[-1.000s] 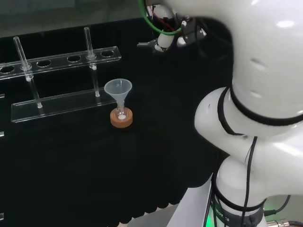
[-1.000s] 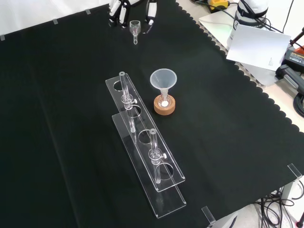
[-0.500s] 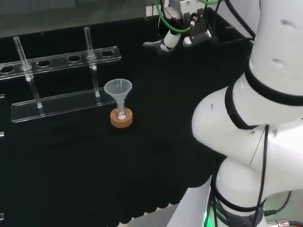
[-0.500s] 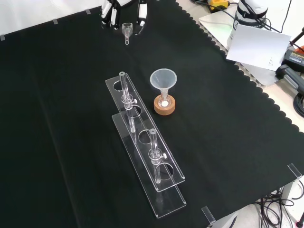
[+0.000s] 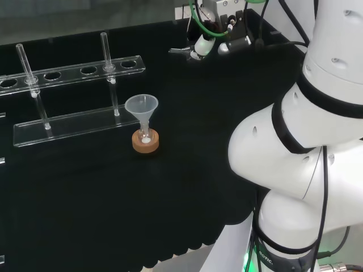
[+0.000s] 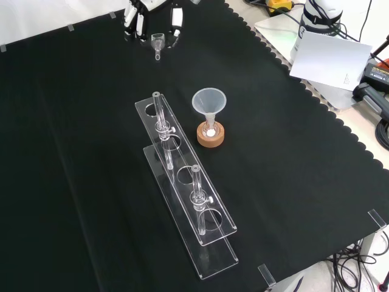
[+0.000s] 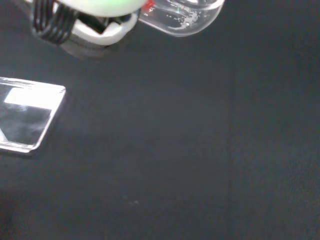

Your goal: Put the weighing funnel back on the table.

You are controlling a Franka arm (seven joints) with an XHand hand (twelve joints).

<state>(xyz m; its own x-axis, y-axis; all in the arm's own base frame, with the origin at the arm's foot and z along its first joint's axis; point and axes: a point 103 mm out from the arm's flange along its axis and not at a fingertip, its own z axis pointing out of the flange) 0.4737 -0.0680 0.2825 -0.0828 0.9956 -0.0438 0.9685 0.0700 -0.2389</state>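
The hand (image 6: 135, 18) has drifted left in the front view, its fingers curled round the weighing funnel (image 6: 157, 42), stem down, over the far end of the table (image 6: 85, 121). The funnel is small and clear, so probably light, slick and fragile, and best held by its bowl.

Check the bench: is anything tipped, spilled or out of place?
Nothing stands out. The funnel stands upright in its flask on the cork ring, the tubes stand upright in the rack, and the cloth shows no spill. The hand holds the weighing funnel at the front view's top.
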